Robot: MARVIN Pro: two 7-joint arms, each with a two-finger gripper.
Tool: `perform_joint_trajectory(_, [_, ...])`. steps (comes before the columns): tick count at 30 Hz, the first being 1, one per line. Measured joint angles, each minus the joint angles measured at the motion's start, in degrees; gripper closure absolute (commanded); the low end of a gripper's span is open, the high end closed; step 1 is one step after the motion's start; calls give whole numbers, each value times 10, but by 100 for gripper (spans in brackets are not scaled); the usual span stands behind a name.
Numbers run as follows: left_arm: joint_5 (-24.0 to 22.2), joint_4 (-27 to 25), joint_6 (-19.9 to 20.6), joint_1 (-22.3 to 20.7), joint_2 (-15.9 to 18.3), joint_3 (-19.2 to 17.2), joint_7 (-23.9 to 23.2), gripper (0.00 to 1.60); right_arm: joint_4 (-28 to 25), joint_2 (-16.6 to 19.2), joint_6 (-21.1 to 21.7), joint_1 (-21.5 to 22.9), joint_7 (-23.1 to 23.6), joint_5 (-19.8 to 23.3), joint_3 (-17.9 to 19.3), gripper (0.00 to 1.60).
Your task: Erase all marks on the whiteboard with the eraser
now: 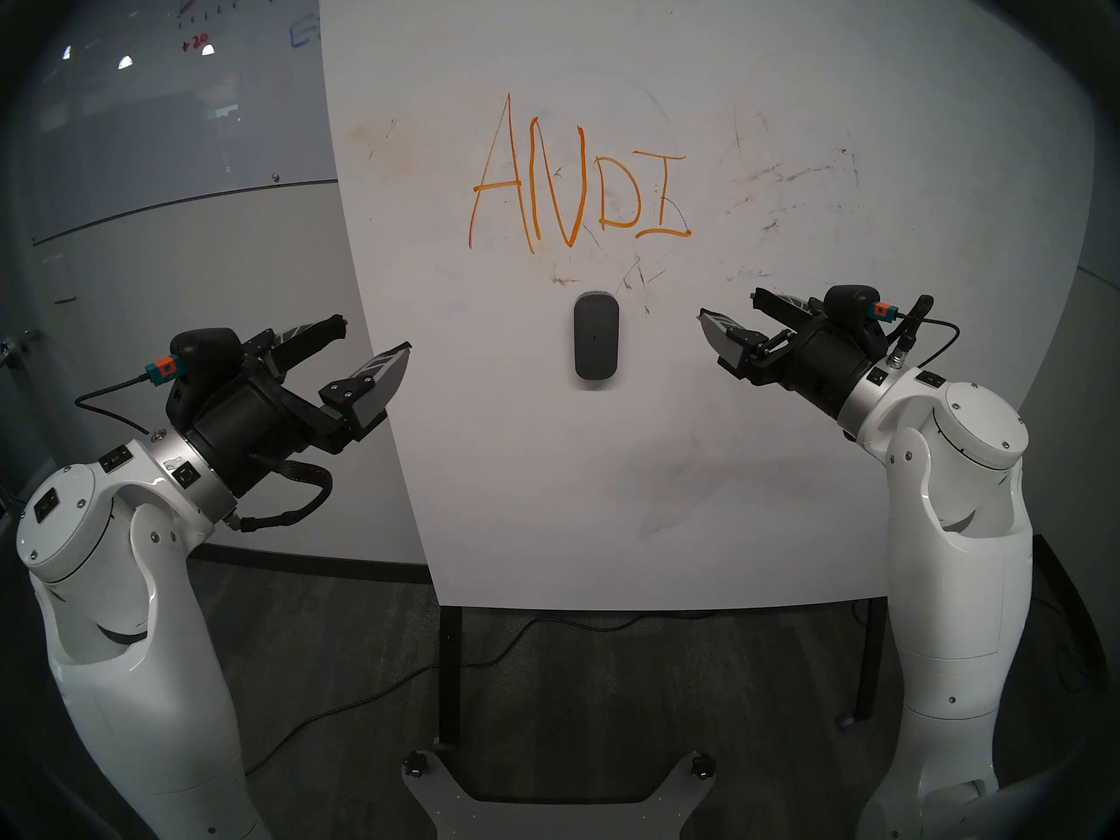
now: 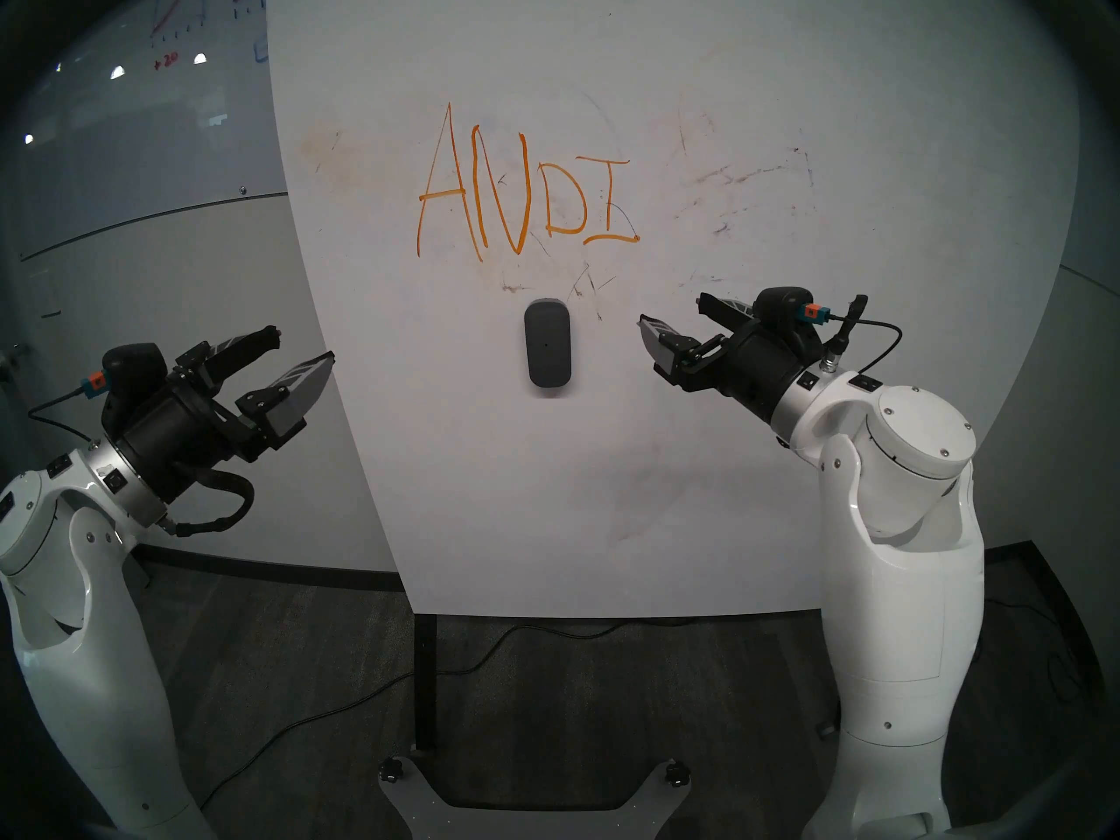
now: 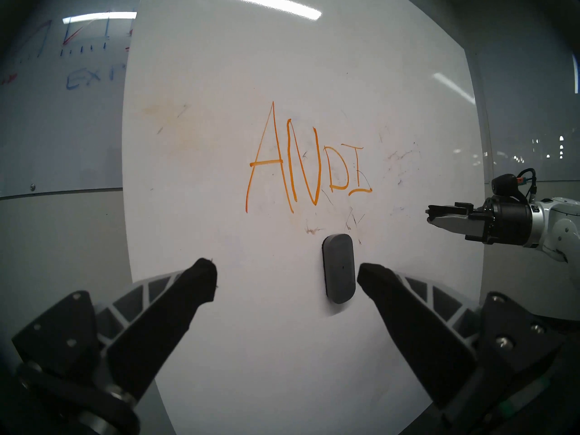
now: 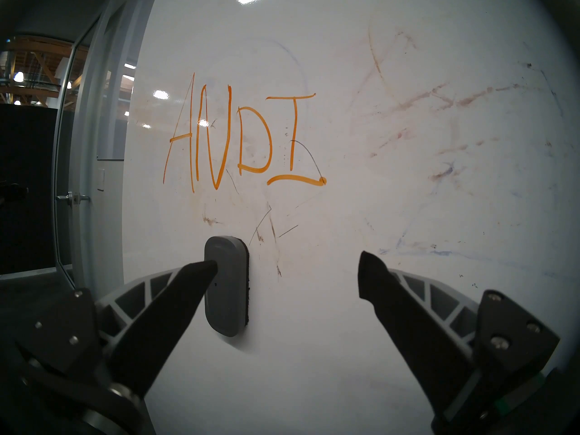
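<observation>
Orange marks (image 1: pixel 576 181) spelling ANDI run across the upper middle of the upright whiteboard (image 1: pixel 697 487). Just below them a dark grey eraser (image 1: pixel 596 335) clings upright to the board. My left gripper (image 1: pixel 376 335) hangs open off the board's left edge, apart from the eraser. My right gripper (image 1: pixel 727 312) stands open to the eraser's right, nothing between its fingers. In the right wrist view the eraser (image 4: pixel 226 286) lies partly behind the left fingertip (image 4: pixel 205 269). The left wrist view shows the eraser (image 3: pixel 339 268) beside the right finger (image 3: pixel 376 277) and the marks (image 3: pixel 307 164) above.
Faint grey-brown smudges (image 1: pixel 788 178) spread over the board's right half. A glass wall board (image 1: pixel 182 63) with red and blue scribbles stands behind on the left. Black legs (image 1: pixel 451 669) and a cable (image 1: pixel 363 699) are on the floor beneath. A glass door (image 4: pixel 72 189) shows at the left.
</observation>
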Motion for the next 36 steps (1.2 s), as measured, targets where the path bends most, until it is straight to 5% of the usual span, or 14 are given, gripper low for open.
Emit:
perform_joint_trajectory(14, [-28,-1,18,16,-5,-56,-32,0,0,0,0,0,0,0,0,0])
perform_joint_trajectory(36, [-35,-1,19,19,-12,-72,-57,0,0,0,0,0,0,0,0,0])
